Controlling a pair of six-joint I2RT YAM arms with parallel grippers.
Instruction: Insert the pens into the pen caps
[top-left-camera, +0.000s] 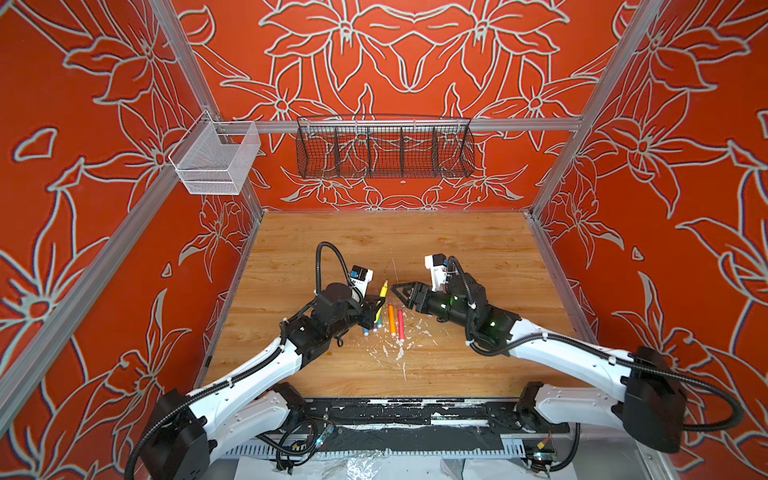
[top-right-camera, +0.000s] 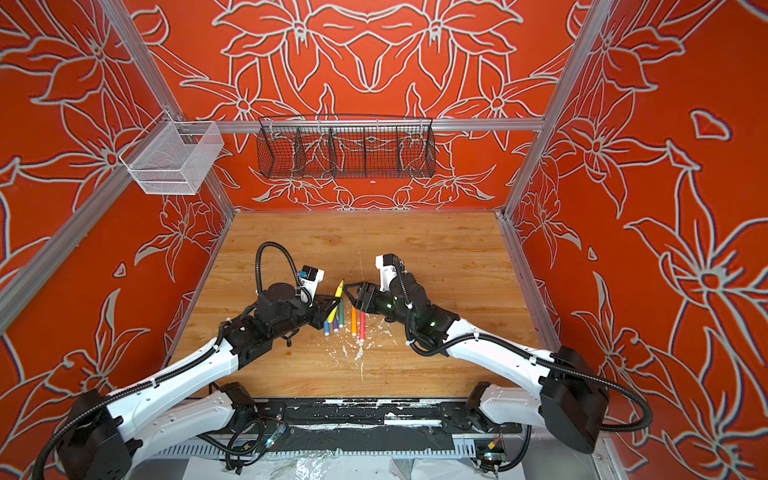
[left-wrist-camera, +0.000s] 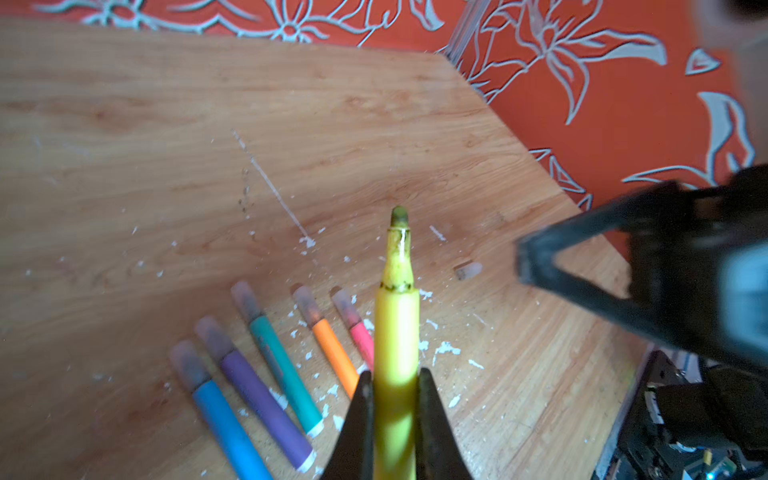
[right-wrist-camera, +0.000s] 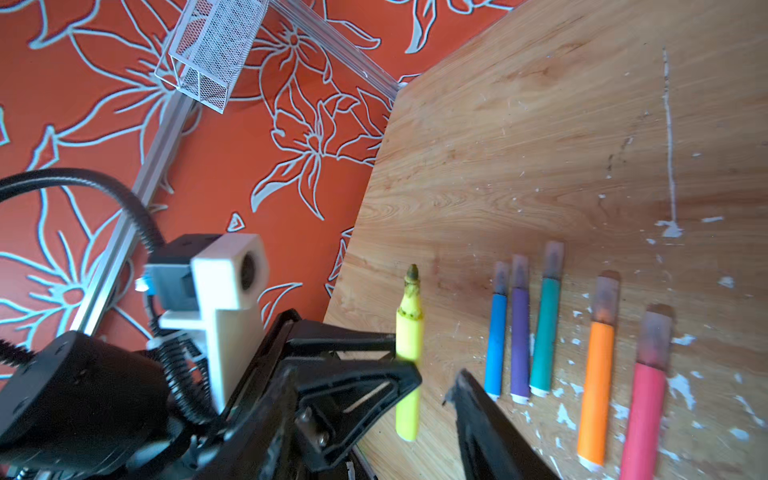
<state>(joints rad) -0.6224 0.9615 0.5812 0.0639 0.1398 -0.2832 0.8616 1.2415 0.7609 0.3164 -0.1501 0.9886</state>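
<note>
Aloft, left gripper (left-wrist-camera: 395, 376) clamps yellow pen (left-wrist-camera: 397, 316); right gripper (top-left-camera: 398, 293) gapes nearby.

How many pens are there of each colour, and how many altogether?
yellow pen: 1
blue pen: 1
purple pen: 1
teal pen: 1
orange pen: 1
pink pen: 1
Total: 6

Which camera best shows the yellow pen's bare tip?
The left wrist view: the yellow pen fills the middle, tip sharp. The right wrist view shows it smaller; in both top views it is a tiny sliver.
</note>
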